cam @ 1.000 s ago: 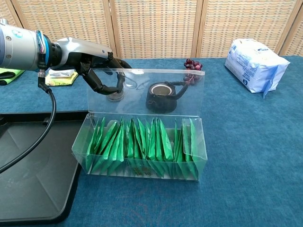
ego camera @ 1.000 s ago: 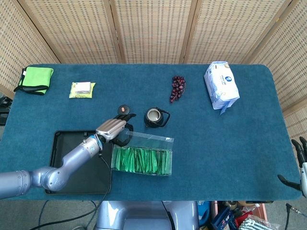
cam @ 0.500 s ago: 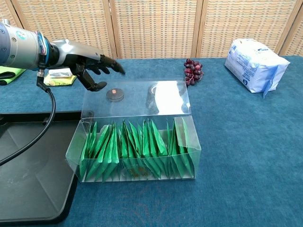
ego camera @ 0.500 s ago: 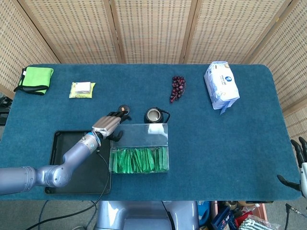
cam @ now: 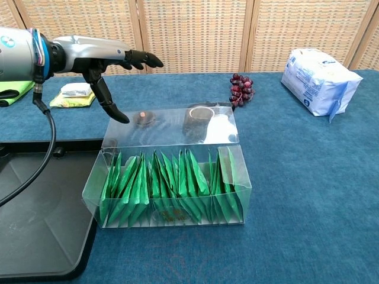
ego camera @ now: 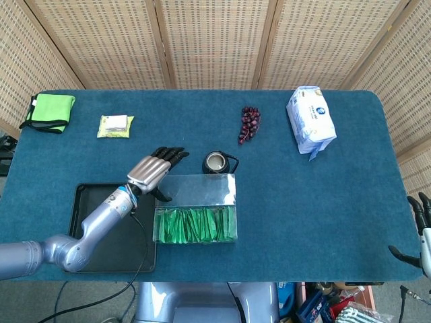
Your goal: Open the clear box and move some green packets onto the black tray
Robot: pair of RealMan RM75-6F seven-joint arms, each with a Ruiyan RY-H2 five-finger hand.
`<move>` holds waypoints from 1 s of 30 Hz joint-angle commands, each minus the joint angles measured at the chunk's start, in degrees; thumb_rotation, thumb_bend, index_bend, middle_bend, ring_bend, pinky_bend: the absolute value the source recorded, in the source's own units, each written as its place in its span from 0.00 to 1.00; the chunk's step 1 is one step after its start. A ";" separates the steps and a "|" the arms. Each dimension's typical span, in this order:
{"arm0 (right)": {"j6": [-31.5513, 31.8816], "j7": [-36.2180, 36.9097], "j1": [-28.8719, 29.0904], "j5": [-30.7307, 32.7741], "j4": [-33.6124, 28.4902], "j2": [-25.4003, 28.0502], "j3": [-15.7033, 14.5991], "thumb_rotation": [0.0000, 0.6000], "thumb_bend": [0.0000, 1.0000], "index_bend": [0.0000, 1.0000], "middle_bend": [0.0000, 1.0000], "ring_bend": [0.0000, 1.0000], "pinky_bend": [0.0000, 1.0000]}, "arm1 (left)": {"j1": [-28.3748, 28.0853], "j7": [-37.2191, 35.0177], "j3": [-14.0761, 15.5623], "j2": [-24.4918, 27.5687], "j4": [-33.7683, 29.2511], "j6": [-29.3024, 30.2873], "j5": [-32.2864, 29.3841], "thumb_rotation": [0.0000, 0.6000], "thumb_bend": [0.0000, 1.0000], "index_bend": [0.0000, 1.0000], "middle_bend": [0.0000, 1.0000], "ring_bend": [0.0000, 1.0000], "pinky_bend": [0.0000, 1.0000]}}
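Observation:
The clear box (ego camera: 195,225) (cam: 169,188) stands open just right of the black tray (ego camera: 91,205) (cam: 41,207). Its lid (ego camera: 197,188) (cam: 172,127) leans back above the table behind it. Several green packets (ego camera: 194,225) (cam: 160,180) stand upright in a row inside. My left hand (ego camera: 153,171) (cam: 109,62) hovers above the lid's back left corner, fingers spread and holding nothing. My right hand (ego camera: 421,225) shows at the table's right edge in the head view, fingers apart and empty.
A black teapot (ego camera: 215,162) (cam: 198,117) and a small round cap (cam: 142,117) sit right behind the lid. Farther back are grapes (ego camera: 250,123) (cam: 241,89), a white bag (ego camera: 310,121) (cam: 320,74), a yellow-green packet (ego camera: 115,125) (cam: 74,93) and a green cloth (ego camera: 50,111).
The lid swung farther back behind the box. My left hand let go of it, spread its fingers and rose slightly. The right hand stayed put.

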 commanded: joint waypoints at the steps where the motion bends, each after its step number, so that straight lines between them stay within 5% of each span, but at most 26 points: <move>1: -0.10 -0.08 0.04 0.13 0.03 -0.04 0.03 1.00 0.01 0.00 0.00 0.00 0.00 | 2.62 -1.84 0.95 0.31 -0.02 1.44 9.63 1.00 0.07 0.15 0.00 0.00 0.00; 11: -0.47 -0.10 0.16 0.90 0.18 -0.07 0.25 1.00 0.01 0.00 0.00 0.00 0.00 | 3.67 -4.65 3.77 0.00 0.17 1.09 25.93 1.00 0.07 0.32 0.00 0.00 0.00; 25: -0.69 0.77 0.15 1.24 0.51 0.16 0.38 1.00 0.01 0.00 0.00 0.00 0.00 | 5.53 -4.75 5.63 -6.84 6.26 2.70 34.95 1.00 0.07 0.44 0.00 0.00 0.00; 30: -0.68 1.08 0.08 1.31 0.58 0.25 0.38 1.00 0.01 0.00 0.00 0.00 0.00 | 5.96 -4.25 5.38 -8.34 7.54 2.92 35.71 1.00 0.15 0.44 0.00 0.00 0.00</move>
